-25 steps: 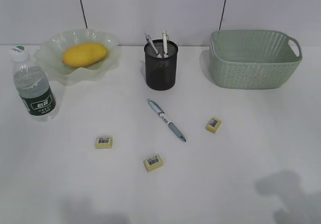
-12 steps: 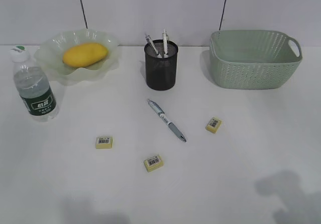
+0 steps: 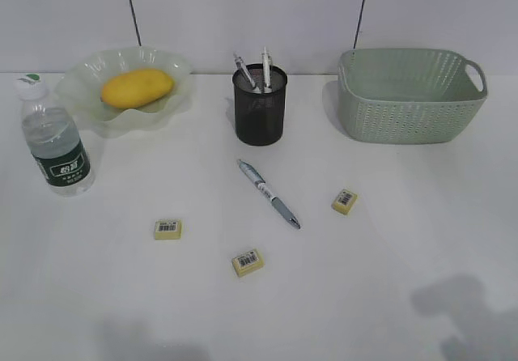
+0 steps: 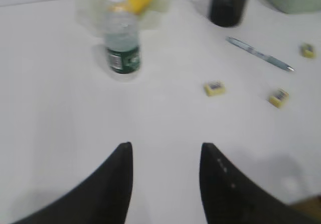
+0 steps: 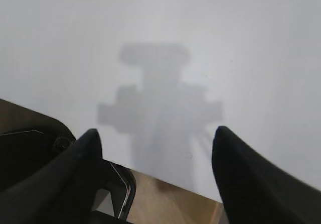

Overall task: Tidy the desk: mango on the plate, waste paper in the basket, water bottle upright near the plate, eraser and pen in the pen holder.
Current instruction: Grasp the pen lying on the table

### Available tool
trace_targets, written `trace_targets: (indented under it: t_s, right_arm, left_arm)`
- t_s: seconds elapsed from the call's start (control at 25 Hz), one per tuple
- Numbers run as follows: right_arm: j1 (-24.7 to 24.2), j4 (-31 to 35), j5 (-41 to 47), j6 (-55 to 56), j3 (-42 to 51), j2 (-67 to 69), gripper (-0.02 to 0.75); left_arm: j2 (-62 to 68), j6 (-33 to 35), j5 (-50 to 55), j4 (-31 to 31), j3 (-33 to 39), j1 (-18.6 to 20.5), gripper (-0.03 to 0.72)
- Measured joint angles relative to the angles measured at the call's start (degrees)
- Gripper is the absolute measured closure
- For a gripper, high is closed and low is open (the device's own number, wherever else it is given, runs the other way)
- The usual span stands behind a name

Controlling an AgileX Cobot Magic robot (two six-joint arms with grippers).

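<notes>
Three small yellow erasers [image 3: 247, 261] and a blue-grey pen [image 3: 269, 193] lie loose mid-desk on the plain white tabletop [image 3: 405, 248]. Far left, the oval yellow-orange mango [image 3: 137, 87] sits in the wavy pale-green glass plate [image 3: 81, 82], with the clear green-labelled water bottle [image 3: 55, 139] upright just beside it. Black mesh pen holder [image 3: 260, 104] is far centre, sage woven basket [image 3: 411, 94] far right. Left gripper [image 4: 165, 156] partly spread and empty, right gripper [image 5: 155, 143] wide and empty.
</notes>
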Motion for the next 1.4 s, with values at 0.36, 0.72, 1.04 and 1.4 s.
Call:
trace_targets:
  t_s: [0.36,0.72,1.04,1.4]
  right_arm:
    - [0.00,0.00,0.00,0.00,0.04,0.00,0.196]
    - [0.00,0.00,-0.37,-0.33,-0.09,0.00,0.197]
    - [0.00,-3.93,-7.06,-0.74,-6.34,3.16,0.197]
    - [0.00,-4.10,-11.64,-1.14,-13.60,27.31,0.196]
  left_arm:
    - [-2.18,0.00,-0.06,0.00,0.02,11.68,0.366]
    - [-2.18,0.04,-0.06,-0.05,0.02,11.75,0.400]
    - [-2.18,0.04,-0.06,-0.85,0.02,11.75,0.401]
    - [-2.18,1.86,-0.06,-3.96,0.02,11.75,0.392]
